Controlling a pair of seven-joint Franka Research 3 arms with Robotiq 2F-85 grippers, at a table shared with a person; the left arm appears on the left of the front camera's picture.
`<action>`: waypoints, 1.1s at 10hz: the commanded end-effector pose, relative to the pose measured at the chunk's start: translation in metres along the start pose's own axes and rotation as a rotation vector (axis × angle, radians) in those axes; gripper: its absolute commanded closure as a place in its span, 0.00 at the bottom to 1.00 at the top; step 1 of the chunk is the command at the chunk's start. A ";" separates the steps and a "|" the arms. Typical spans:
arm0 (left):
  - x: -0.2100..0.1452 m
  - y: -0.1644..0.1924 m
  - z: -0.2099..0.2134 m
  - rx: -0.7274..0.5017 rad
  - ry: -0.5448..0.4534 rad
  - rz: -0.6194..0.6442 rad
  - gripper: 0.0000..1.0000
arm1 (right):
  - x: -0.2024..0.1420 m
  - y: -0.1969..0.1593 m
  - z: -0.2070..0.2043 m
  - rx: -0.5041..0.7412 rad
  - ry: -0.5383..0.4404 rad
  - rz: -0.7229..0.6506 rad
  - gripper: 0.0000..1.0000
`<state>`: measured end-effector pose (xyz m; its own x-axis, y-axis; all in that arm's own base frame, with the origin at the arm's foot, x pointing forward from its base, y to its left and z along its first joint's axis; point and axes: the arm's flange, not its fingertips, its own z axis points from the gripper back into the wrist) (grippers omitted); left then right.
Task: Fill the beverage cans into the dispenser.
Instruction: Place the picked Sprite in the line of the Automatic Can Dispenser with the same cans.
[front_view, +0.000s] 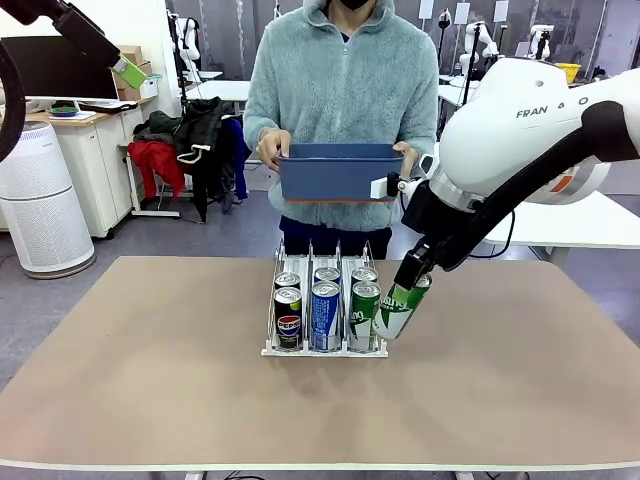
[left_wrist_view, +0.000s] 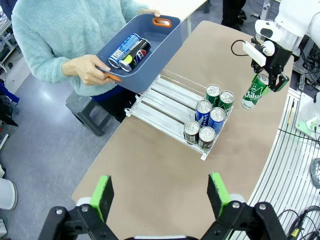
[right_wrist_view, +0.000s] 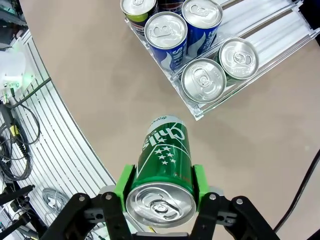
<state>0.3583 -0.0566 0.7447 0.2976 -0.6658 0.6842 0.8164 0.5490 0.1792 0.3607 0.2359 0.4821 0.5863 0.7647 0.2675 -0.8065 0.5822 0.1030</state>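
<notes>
Pinching a green can (right_wrist_view: 164, 155) tilted just beside the dispenser (front_view: 300, 352), the right gripper (right_wrist_view: 160, 186) seems to be lining it up for the right lane; the left gripper (left_wrist_view: 161, 192) hangs spread, well clear.

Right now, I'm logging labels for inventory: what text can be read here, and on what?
"FRAN", later letters broken: right arm's shell.
"Chilsu": tilted green can.
Pepsi logo: front black can.
Blue cans: print too small to read.
</notes>
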 end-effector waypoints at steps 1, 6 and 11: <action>0.000 0.001 -0.001 0.002 -0.008 -0.001 0.00 | 0.000 -0.001 0.007 -0.014 -0.012 -0.004 0.41; 0.000 0.001 -0.001 0.002 -0.008 -0.001 0.00 | 0.004 0.001 -0.008 -0.076 -0.001 0.008 0.41; 0.000 0.001 -0.001 0.002 -0.008 -0.001 0.00 | 0.010 0.012 -0.027 -0.045 -0.027 0.063 0.41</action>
<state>0.3584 -0.0565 0.7447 0.2977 -0.6657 0.6842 0.8162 0.5492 0.1792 0.3620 0.2506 0.4660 0.5442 0.7944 0.2696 -0.8319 0.5526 0.0509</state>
